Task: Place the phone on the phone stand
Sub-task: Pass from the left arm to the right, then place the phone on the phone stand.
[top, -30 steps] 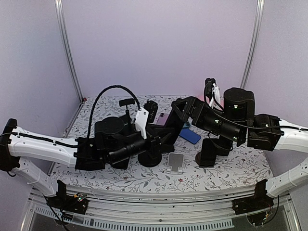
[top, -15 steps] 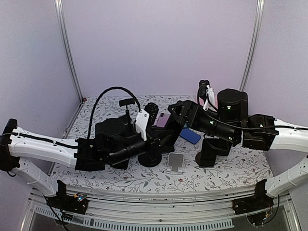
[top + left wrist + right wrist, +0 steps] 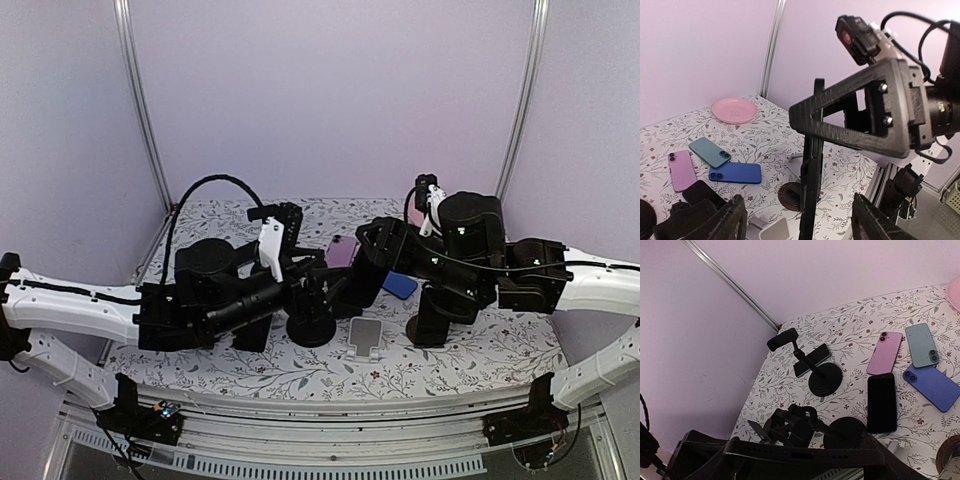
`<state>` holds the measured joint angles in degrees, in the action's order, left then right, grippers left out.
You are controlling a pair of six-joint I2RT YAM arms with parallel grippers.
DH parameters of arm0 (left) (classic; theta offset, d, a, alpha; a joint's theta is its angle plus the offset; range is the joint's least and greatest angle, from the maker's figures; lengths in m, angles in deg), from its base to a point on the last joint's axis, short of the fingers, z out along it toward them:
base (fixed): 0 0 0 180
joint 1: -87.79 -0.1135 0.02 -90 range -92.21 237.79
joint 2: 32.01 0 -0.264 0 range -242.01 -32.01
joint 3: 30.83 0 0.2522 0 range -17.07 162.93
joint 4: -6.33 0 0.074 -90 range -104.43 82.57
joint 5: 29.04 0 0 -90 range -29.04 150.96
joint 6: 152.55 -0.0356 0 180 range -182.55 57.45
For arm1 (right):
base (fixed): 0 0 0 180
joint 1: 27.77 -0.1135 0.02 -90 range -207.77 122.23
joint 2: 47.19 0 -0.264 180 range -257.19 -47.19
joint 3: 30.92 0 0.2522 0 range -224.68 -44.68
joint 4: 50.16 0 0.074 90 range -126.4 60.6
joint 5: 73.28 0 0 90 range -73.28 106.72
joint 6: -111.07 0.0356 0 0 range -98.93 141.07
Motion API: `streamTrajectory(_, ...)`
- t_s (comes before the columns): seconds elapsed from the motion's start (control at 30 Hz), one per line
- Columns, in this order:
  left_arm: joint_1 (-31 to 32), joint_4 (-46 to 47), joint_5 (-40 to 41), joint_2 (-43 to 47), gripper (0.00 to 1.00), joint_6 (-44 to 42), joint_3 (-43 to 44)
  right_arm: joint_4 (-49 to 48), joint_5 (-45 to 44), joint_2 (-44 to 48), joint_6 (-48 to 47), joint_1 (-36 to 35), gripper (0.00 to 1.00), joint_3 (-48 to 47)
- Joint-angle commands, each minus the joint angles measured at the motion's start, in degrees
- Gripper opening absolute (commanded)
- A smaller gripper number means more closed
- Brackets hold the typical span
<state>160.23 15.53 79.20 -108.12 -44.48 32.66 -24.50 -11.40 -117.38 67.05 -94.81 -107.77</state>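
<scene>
- Right wrist view, nearest: the right gripper [image 3: 802, 465] is clenched on a slim black phone [image 3: 805, 456]. The phone is seen edge-on, matte, with slot-shaped side buttons. It hangs in the air just beyond the white phone stand [image 3: 365, 338], not on it.
- The left gripper [image 3: 790, 222] is released. Its ribbed black printed fingers [image 3: 705, 220] are spread wide on either side of that phone, clear of it.
- A black stand [image 3: 311, 325] with a round base and a clamp arm sits just left of the white stand.
- Beyond the white stand, a second black phone [image 3: 881, 402] lies flat on the floral-print table [image 3: 850, 320].
- Farther on lie a blue phone [image 3: 932, 385], a pink phone [image 3: 885, 352] and a teal phone [image 3: 921, 352]. All are glossy, round-cornered and twin-lensed.
- Far left of the white stand is another round-based stand [image 3: 825, 380].
- Farthest is a shallow pink plate [image 3: 734, 110].
- The right wrist camera [image 3: 857, 32] carries a red round mark; its lettering is unreadable.
- A second ago the left arm was pressed close to the right gripper. It has since drawn back leftward, and more of the pink phone shows.
</scene>
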Motion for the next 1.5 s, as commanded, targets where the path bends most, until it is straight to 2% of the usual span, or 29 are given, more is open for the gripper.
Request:
streamTrajectory(0.0,-1.39,-2.32,0.29,5.64,0.74,2.36,-2.48,-0.29,-5.27,-1.12,-0.41,0.26,0.39,0.08)
streamTrajectory(0.1,-3.03,-4.26,-0.62,9.34,0.76,4.15,-3.85,-0.24,-6.59,-1.59,0.26,0.25,0.38,0.88)
streamTrajectory(0.23,-8.08,-7.18,-6.13,14.15,0.77,7.82,-5.43,-0.31,-8.97,-2.88,1.44,-0.58,0.38,2.11)
streamTrajectory(0.57,-16.31,-13.55,-10.32,22.68,0.77,9.5,-5.43,0.46,-15.6,-8.75,3.77,-3.71,0.4,2.44)
streamTrajectory(1.2,-20.61,-14.52,-11.44,25.0,0.78,9.71,-6.98,0.93,-17.05,-13.84,4.33,-3.71,0.42,3.15)
streamTrajectory(1.47,-21.31,-13.65,-12.18,24.86,0.77,10.31,-7.49,7.43,-19.67,-19.06,8.67,-3.82,0.41,1.16)
